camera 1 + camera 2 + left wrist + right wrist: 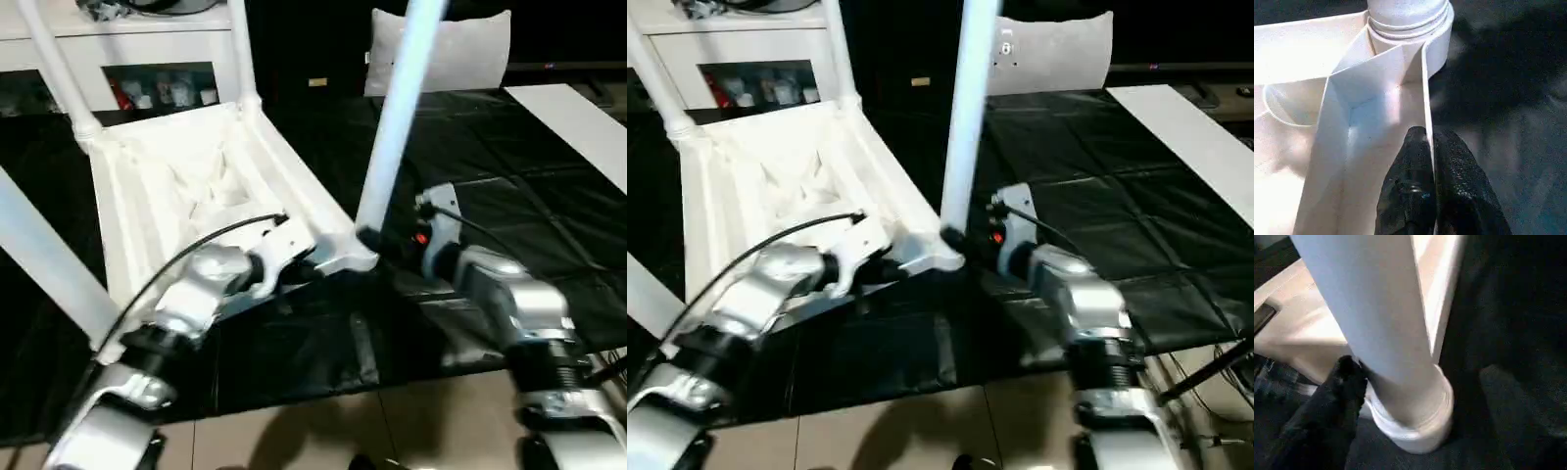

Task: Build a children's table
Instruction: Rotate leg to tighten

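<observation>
Our left tool (1431,147) pinches tabletop (186,186) rim. Our right tool (1415,382) spread wide around leg (397,117) base; one finger (1339,391) touching it.

Tabletop (196,186): white plastic, rectangular; lay upside down on a black mat, ribbed underside facing up, tilted away from the viewer; round sockets at the corners. Near-right leg (397,117): long white tapered tube; stood upright in the near-right corner socket (1415,426), its ringed base seated in the collar. Far-left leg (54,64) and far-right leg (242,49): white tubes standing in the far corner sockets. Near-left leg (44,259): white tube slanting across the left edge; its socket hidden.
</observation>
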Controlling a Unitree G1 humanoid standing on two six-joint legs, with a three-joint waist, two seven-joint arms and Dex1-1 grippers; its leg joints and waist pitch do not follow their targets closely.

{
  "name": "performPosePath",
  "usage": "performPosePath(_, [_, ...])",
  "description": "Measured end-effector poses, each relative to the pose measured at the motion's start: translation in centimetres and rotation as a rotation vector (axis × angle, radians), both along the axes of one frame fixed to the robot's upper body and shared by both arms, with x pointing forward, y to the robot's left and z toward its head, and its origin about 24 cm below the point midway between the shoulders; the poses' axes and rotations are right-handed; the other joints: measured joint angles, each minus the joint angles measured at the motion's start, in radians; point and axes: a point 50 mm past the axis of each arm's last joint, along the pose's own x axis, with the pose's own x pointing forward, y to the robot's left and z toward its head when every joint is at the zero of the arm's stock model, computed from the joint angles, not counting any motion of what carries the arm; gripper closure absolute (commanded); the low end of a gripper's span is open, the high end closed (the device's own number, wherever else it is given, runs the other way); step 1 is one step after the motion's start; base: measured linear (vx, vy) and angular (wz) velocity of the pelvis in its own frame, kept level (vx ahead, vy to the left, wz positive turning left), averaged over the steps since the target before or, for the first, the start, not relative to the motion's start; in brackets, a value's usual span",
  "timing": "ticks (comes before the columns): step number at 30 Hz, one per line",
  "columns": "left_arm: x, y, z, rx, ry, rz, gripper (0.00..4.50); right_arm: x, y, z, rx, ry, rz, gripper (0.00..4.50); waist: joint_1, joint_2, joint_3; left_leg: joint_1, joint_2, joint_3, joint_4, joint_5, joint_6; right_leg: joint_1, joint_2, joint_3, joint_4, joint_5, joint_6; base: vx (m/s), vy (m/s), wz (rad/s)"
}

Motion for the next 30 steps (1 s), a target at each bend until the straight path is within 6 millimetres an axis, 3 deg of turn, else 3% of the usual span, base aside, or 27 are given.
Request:
performPosePath(4, [-0.7,1.4,0.0,0.016,0.02,-0.106,4.5,-0.4,-1.8,0.7,-0.049,-0.028,0.097,0.02,0.013,0.0,0.0,0.0,0.0,0.0,0.004,0.001,-0.002,0.002,0.0,0.001,-0.002,0.002,0.003,0.0,0.0,0.0])
performPosePath(10, [-1.6,2.2,-0.1,0.027,0.067,-0.228,4.5,-1.2,-2.0,1.4,-0.078,-0.086,0.317,0.02,0.041,0.0,0.0,0.0,0.0,-0.001,0.006,0.001,-0.002,0.005,-0.001,0.001,-0.002,0.002,0.004,0.0,0.0,0.0])
performPosePath(11, [-1.7,2.2,-0.1,0.031,0.071,-0.243,4.5,-1.4,-1.9,1.4,-0.079,-0.084,0.354,0.31,0.044,0.0,0.0,0.0,0.0,-0.002,0.006,0.001,-0.002,0.006,-0.001,0.001,-0.002,0.002,0.004,0.0,0.0,0.0])
performPosePath(13, [-1.8,2.1,-0.1,0.036,0.078,-0.274,4.5,-1.7,-1.7,1.3,-0.085,-0.076,0.423,0.31,0.05,-0.001,-0.001,0.0,0.0,-0.002,0.006,0.001,-0.002,0.006,-0.001,0.001,-0.002,0.002,0.004,0.0,0.0,0.0])
performPosePath(19, [-2.2,2.1,-0.1,0.043,0.08,-0.336,4.5,-2.4,-1.2,0.8,-0.036,-0.03,0.554,0.88,0.063,-0.002,-0.001,0.0,-0.001,-0.005,0.006,0.001,-0.001,0.009,-0.001,0.0,-0.002,0.002,0.004,0.0,0.0,0.0])
performPosePath(30, [-2.4,2.0,-0.1,0.051,0.089,-0.379,4.5,-2.7,0.2,-0.6,0.007,0.011,0.644,1.72,0.067,-0.004,-0.003,0.001,0.0,-0.006,0.009,0.001,-0.002,0.012,-0.001,-0.001,-0.002,0.002,0.004,0.0,0.0,0.0])
